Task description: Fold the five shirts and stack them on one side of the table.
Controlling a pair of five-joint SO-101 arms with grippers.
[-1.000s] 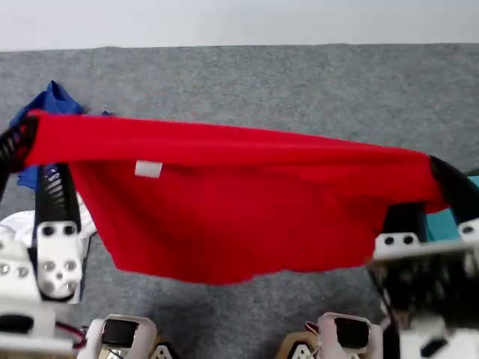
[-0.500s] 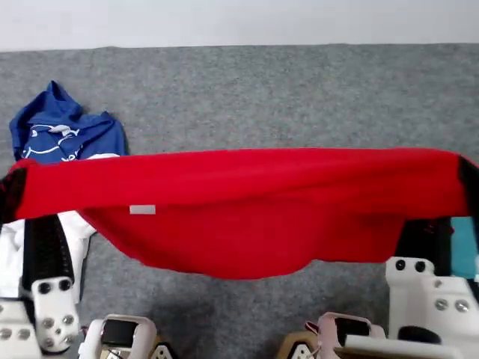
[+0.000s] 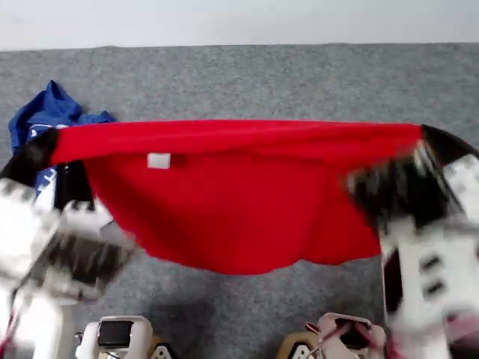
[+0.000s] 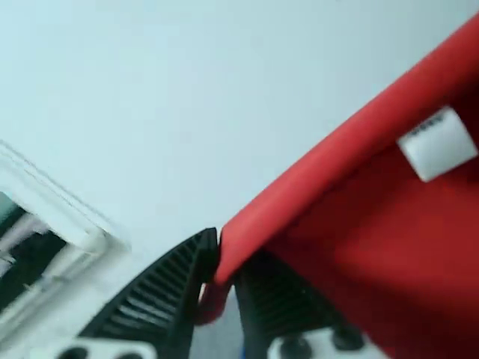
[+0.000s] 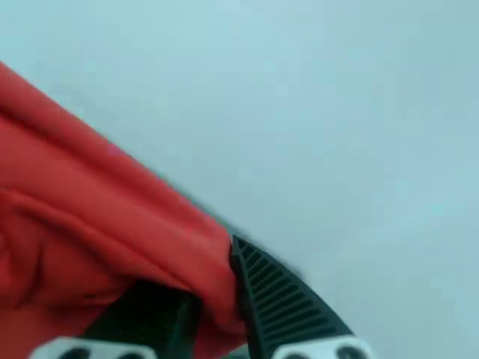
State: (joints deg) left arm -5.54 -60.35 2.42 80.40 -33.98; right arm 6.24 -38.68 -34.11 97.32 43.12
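Observation:
A red shirt (image 3: 232, 194) hangs stretched in the air between both arms, its top edge taut and a white label (image 3: 159, 161) near the left. My left gripper (image 3: 45, 146) is shut on the shirt's left corner; in the left wrist view the gripper (image 4: 221, 273) pinches the rolled red shirt (image 4: 359, 202). My right gripper (image 3: 430, 142) is shut on the right corner; in the right wrist view the gripper (image 5: 217, 299) clamps the red shirt (image 5: 90, 217). A blue shirt (image 3: 45, 112) lies crumpled at the far left of the table.
The grey table (image 3: 262, 82) stretches behind the hanging shirt. The arm bases (image 3: 120, 336) stand at the near edge. A pale wall (image 3: 239, 22) runs along the table's far side.
Both arms have swung the red shirt away from the near edge again after drawing it closer half a second ago. Both arms are blurred with motion.

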